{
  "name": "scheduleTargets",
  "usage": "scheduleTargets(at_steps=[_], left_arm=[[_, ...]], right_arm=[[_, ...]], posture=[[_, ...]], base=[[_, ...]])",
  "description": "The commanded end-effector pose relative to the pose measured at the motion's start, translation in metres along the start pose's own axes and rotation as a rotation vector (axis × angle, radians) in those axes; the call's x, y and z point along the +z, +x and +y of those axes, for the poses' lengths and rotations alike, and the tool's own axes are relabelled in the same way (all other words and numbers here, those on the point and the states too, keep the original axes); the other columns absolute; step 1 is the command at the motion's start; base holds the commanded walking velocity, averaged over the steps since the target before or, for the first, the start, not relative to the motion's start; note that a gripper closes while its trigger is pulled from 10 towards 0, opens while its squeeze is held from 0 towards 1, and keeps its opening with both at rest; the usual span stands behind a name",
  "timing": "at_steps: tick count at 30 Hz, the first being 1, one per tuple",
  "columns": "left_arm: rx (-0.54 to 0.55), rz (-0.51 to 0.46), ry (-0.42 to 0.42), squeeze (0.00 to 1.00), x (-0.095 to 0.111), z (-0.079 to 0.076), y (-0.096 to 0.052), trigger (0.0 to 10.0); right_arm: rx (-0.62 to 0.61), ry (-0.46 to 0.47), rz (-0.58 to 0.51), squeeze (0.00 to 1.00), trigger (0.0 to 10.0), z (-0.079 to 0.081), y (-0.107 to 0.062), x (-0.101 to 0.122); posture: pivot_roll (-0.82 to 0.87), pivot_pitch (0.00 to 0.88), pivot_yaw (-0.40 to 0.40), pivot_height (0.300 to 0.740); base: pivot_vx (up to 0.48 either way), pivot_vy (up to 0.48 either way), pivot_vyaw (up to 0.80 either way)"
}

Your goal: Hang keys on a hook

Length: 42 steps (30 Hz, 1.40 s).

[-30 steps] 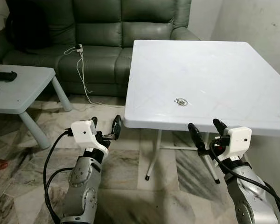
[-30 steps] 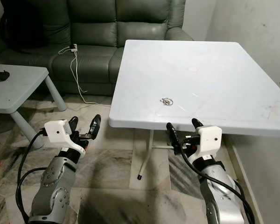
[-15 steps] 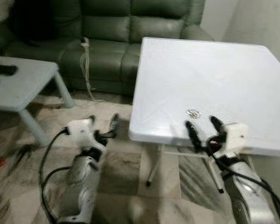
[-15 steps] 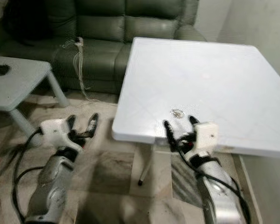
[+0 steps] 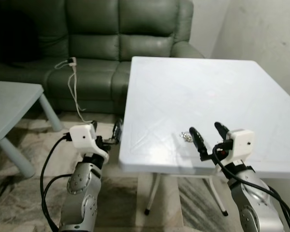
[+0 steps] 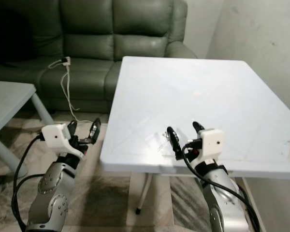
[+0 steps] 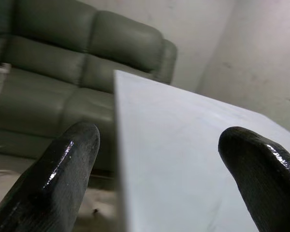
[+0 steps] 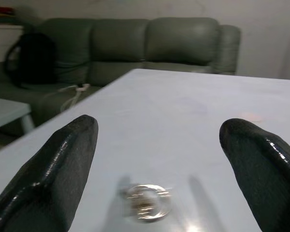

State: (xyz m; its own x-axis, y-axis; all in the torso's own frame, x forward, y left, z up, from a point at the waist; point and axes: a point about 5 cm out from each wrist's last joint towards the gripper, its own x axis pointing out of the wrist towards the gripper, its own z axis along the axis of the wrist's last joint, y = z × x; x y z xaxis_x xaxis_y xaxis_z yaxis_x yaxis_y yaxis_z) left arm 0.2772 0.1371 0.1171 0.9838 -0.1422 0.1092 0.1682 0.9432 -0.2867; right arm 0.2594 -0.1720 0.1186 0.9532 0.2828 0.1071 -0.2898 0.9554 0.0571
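A small bunch of silver keys [image 5: 186,137] on a ring lies on the white table [image 5: 198,92], near its front edge. My right gripper [image 5: 210,137] hovers over the table just behind the keys, open, fingers either side of empty air; the keys [image 8: 146,201] lie on the tabletop between and ahead of its fingertips. My left gripper [image 5: 108,137] is open beside the table's left front corner, slightly above tabletop height, holding nothing. In the left wrist view its fingers [image 7: 63,174] frame the table's edge.
A green leather sofa [image 5: 101,38] stands behind the table, a white charger cable [image 5: 71,82] draped over its seat. A low grey side table [image 5: 12,104] is at the left. A bare wall [image 5: 261,34] runs along the right. Marble floor lies below.
The camera has come closer to the table and steadied. My right gripper has moved forward from the table's front edge to above the tabletop, close behind the keys. The left arm is nearer the table corner.
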Motion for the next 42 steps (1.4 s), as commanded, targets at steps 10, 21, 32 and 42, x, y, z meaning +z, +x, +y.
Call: scheduleTargets(at_steps=[10, 21, 32, 42], left_arm=[[-0.033, -0.008, 0.010, 0.00, -0.001, -0.012, 0.002, 10.0], [-0.093, 0.007, 0.077, 0.00, -0.009, -0.022, -0.007, 10.0], [-0.178, 0.046, 0.103, 0.00, -0.022, -0.034, -0.026, 10.0], [-0.228, 0.040, 0.131, 0.00, -0.020, -0.045, -0.036, 10.0]], right_arm=[[0.010, 0.020, 0.016, 0.09, 10.0, -0.005, 0.000, 0.002], [0.058, 0.002, 0.010, 1.00, 10.0, -0.006, 0.000, 0.004], [0.128, -0.066, 0.086, 0.00, 10.0, -0.009, 0.011, 0.003], [0.289, -0.114, 0.132, 0.00, 10.0, -0.002, 0.023, 0.001]], posture=[[-0.06, 0.000, -0.052, 0.740], [-0.06, 0.000, -0.058, 0.740], [-0.06, 0.013, -0.069, 0.740], [-0.04, 0.043, -0.082, 0.740]], base=[[0.069, 0.000, 0.00], [0.000, 0.000, 0.00], [0.000, 0.000, 0.00], [0.000, 0.000, 0.00]])
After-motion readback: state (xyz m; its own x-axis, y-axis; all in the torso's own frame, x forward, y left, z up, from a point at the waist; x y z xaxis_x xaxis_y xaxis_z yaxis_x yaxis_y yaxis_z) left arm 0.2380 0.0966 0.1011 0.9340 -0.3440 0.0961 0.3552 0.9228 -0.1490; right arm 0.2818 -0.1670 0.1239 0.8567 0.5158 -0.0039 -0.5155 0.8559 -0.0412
